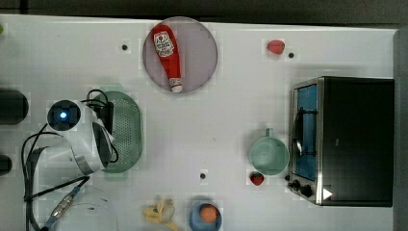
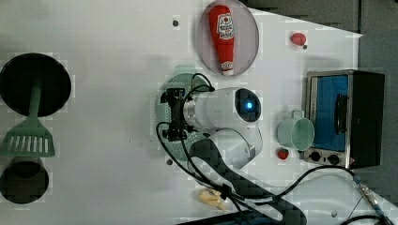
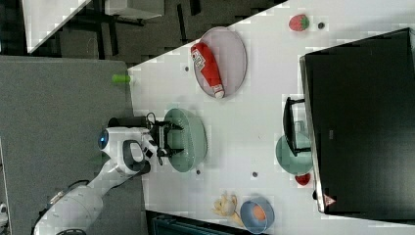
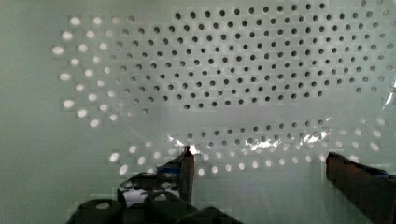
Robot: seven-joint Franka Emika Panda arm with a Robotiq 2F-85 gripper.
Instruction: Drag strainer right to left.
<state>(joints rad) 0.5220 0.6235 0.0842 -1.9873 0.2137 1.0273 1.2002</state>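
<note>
The pale mint-green oval perforated plastic strainer [image 1: 126, 132] lies on the white table [image 1: 226, 110] at the top view's left, well apart from the round mint-green mug [image 1: 268, 155]. The black gripper [image 4: 259, 163] hangs inside the basket, fingers [image 4: 187, 165] spread wide, gripping nothing.

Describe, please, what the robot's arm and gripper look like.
The arm is glossy white with rounded segments, dark grey bands at the joints and a round cap with a glowing blue light. Black cables loop along it to the wrist. The gripper is black, with two slim dark fingers showing blue patches.
</note>
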